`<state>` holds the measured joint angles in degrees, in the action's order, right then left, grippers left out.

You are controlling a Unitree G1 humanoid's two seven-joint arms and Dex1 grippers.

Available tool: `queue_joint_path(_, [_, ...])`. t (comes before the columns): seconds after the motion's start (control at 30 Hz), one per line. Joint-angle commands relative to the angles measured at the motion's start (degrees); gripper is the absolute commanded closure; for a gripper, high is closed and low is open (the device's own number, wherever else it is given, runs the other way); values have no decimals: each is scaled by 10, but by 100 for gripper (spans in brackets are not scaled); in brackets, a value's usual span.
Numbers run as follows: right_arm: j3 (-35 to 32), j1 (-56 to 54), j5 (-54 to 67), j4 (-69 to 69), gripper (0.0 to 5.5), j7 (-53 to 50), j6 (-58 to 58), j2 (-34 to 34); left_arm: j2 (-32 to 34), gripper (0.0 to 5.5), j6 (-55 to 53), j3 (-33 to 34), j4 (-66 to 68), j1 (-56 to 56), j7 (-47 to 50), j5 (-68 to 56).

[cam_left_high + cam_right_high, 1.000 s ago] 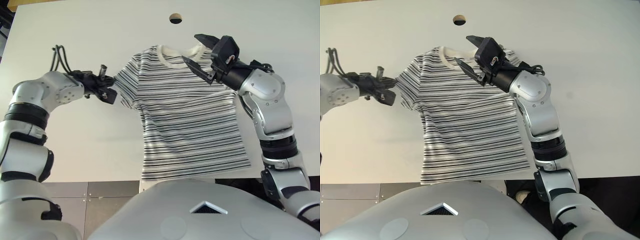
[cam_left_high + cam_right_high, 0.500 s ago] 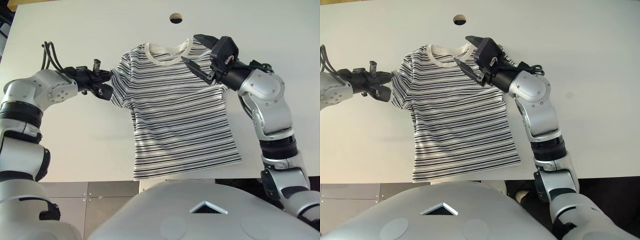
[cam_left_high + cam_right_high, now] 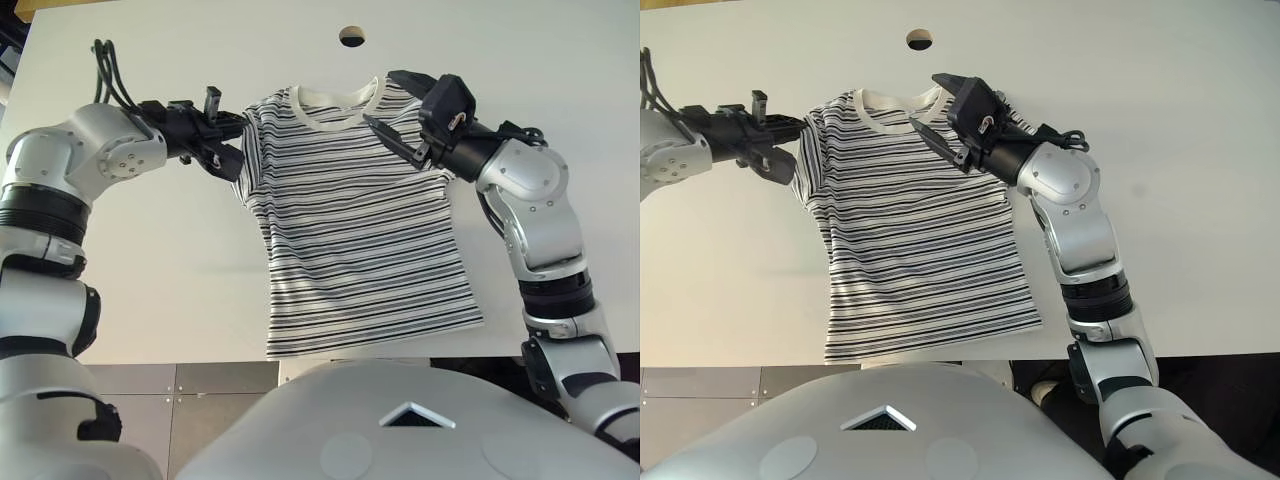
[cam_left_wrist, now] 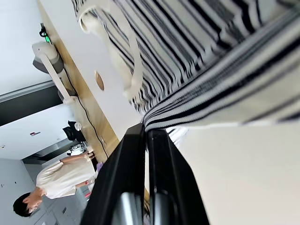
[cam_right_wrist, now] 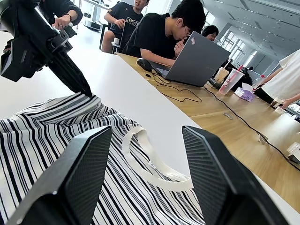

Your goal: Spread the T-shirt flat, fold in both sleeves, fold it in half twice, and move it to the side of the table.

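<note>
A black-and-white striped T-shirt [image 3: 355, 230] is laid face up on the middle of a white table [image 3: 180, 270], with its cream collar [image 3: 335, 100] turned toward the far edge and its hem [image 3: 370, 335] brought close to the near edge. The body of the shirt is spread mostly flat, though it is set at a slight slant. A round hole [image 3: 351, 37] is seen in the tabletop just beyond the collar. The left gripper [image 3: 238, 135] is placed at the shirt's left shoulder, and its fingers [image 4: 126, 178] are pressed together on the edge of the left sleeve [image 3: 255, 150], which is drawn up in a bunch against the side of the shirt. The right gripper [image 3: 392, 105] is held just above the shirt's right shoulder, beside the collar, with its two fingers [image 5: 70, 178] spread wide apart and nothing caught between them. The right sleeve is covered by that gripper and arm, so its lie cannot be told.
</note>
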<state>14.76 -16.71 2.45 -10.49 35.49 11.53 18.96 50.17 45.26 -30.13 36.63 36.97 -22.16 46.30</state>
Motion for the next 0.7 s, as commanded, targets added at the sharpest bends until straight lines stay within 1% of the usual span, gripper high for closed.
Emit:
queue_joint_path(0.03, [2, 0, -3, 0, 274, 0, -2, 1, -36, 538, -15, -18, -2, -10, -42, -7])
queue_joint_path(0.27, [3, 0, -7, 9, 274, -2, -7, 0, -75, 538, -34, -18, 24, 16, -59, -7])
queue_joint_path(0.53, [9, 2, -13, 14, 274, -3, -10, -1, -107, 538, -67, 3, 51, 30, -89, -60])
queue_joint_path(0.7, [8, 2, -15, 17, 274, -4, -12, -3, -126, 538, -87, -1, 51, 31, -114, -76])
